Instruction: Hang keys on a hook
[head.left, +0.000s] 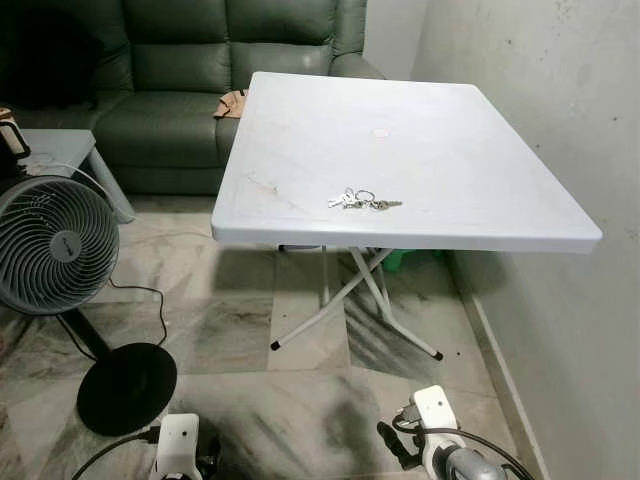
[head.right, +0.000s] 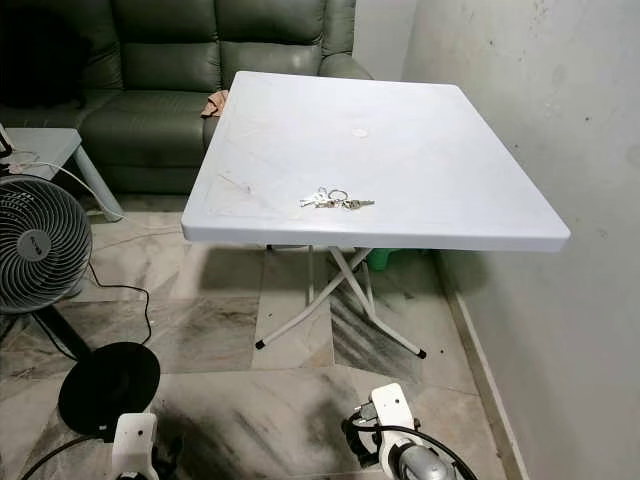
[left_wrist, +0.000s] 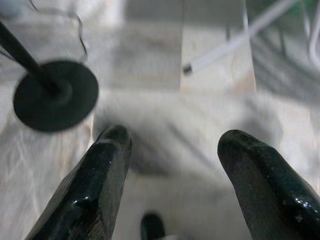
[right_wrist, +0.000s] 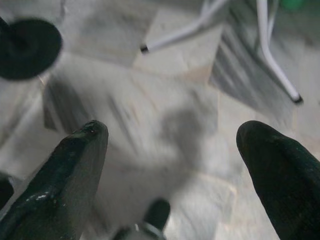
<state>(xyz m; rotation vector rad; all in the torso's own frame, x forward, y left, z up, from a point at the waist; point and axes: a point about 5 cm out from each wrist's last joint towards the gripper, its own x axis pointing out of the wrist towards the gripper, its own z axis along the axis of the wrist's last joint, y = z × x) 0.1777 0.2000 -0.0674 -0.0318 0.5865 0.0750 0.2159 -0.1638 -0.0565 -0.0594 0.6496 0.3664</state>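
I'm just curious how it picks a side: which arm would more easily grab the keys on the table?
Probably the right. The keys lie near the white table's front edge, roughly above the right gripper; the left gripper hangs farther off. Both hang low and open.

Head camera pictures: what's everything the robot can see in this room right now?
keys: one bunch, silver, near the table's front edge
table: one, white, folding, beside the right wall
sofa: one, dark green, behind the table
cloth: one, tan, on the sofa seat
fan: one, grey, black round base, left on the floor
side table: one, grey, far left
left gripper: black fingers open, low over the floor
right gripper: black fingers open, low over the floor
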